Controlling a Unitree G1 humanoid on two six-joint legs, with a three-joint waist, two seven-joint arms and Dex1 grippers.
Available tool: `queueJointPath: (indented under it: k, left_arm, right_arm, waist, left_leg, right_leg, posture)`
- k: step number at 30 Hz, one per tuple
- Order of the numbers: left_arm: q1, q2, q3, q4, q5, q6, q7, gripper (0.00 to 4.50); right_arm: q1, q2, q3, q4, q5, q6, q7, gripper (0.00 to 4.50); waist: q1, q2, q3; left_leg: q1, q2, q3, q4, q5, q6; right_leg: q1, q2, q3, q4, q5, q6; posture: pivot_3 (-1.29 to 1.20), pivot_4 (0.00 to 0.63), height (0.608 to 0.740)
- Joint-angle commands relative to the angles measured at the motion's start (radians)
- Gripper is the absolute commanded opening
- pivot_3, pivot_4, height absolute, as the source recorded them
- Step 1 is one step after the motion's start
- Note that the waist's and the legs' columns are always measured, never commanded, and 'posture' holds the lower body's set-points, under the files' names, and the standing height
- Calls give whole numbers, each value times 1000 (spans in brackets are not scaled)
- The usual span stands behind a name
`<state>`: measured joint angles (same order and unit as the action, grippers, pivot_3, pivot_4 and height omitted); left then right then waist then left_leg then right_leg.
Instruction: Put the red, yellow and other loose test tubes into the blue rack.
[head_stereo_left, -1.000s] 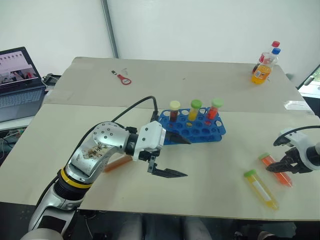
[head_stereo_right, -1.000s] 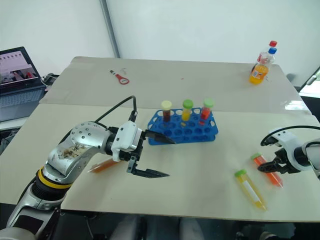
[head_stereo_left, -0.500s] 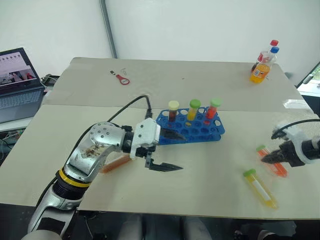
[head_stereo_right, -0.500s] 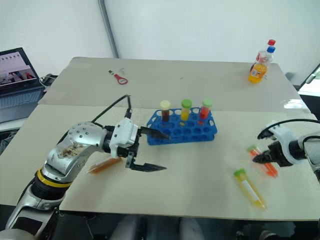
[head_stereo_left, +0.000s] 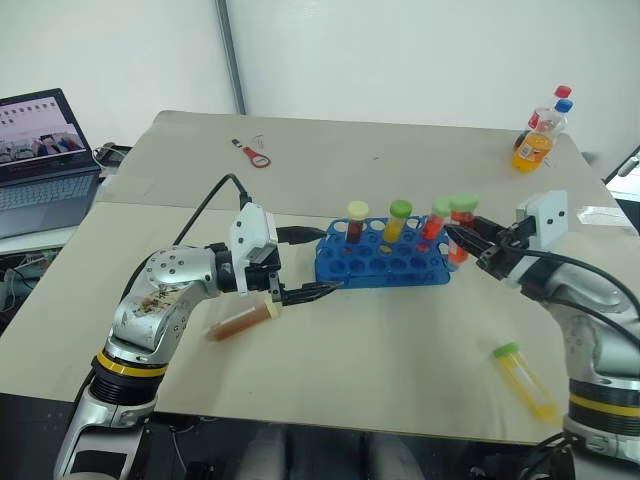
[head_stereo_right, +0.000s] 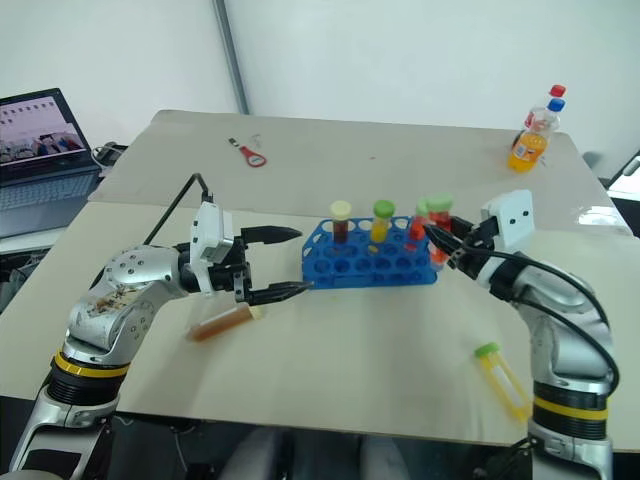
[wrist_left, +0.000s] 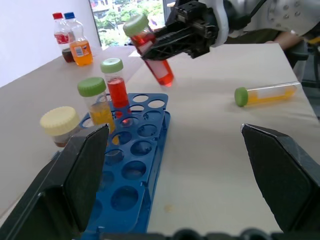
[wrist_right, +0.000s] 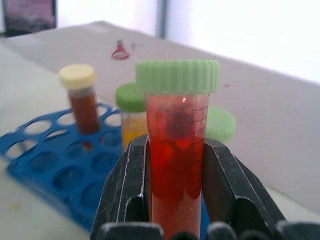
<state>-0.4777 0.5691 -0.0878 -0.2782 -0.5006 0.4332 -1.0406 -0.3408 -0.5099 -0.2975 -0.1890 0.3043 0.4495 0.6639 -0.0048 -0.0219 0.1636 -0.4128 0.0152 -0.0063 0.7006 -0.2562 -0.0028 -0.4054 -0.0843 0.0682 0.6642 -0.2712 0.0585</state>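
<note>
Carrying: the right gripper (head_stereo_left: 470, 240) is clamped on a red test tube (head_stereo_left: 459, 228) with a green cap, held upright just beside the right end of the blue rack (head_stereo_left: 385, 262).
Table: 2 pale tabletops (head_stereo_left: 400, 160) butted together, flat and matte; the rack stands near the middle of the near one.
Room: white wall behind the rack, a laptop (head_stereo_left: 40, 150) well to its left, drink bottles (head_stereo_left: 540, 135) far behind to its right, a red tool (head_stereo_left: 250, 155) far behind to its left.
Rack: rigid blue plastic with many open holes; 3 capped tubes (head_stereo_left: 395, 222) stand in its back row.
Left gripper: the left gripper (head_stereo_left: 300, 265) sits just left of the rack, fingers wide apart, holding nothing.
Loose tubes: a yellow tube (head_stereo_left: 525, 378) lies well to the right and in front of the rack; a brown tube (head_stereo_left: 242, 321) lies in front of it to the left.
Handling: the tubes look light, stiff, smooth and likely slippery; I judge a grip across the barrel just under the cap is safest, as the right wrist view shows.
</note>
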Motion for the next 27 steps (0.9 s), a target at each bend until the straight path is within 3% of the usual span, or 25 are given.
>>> queueJointPath:
  k: [1,12,27]
  left_arm:
    - [-11,19,-1,-34,-25,9,-34,4500]
    - [1,14,-12,-21,-17,-20,-73,4500]
    - [-28,-76,-24,-12,-33,27,4,4500]
  right_arm:
    - [-12,48,30,53,-38,-125,-63,990]
    - [9,98,124,104,-87,-245,-116,990]
    - [51,232,72,137,-59,-328,-286,989]
  waist:
    - [-5,0,0]
    - [-10,0,0]
    - [-13,0,0]
  left_leg:
    - [0,0,0,0,0,0]
    - [0,0,0,-1,0,0]
    - [2,0,0,-1,0,0]
  right_leg:
    - [0,0,0,0,0,0]
    - [0,0,0,0,0,0]
    - [1,1,0,0,0,0]
  posture:
    - [0,150,701]
    - [0,150,701]
    - [0,150,701]
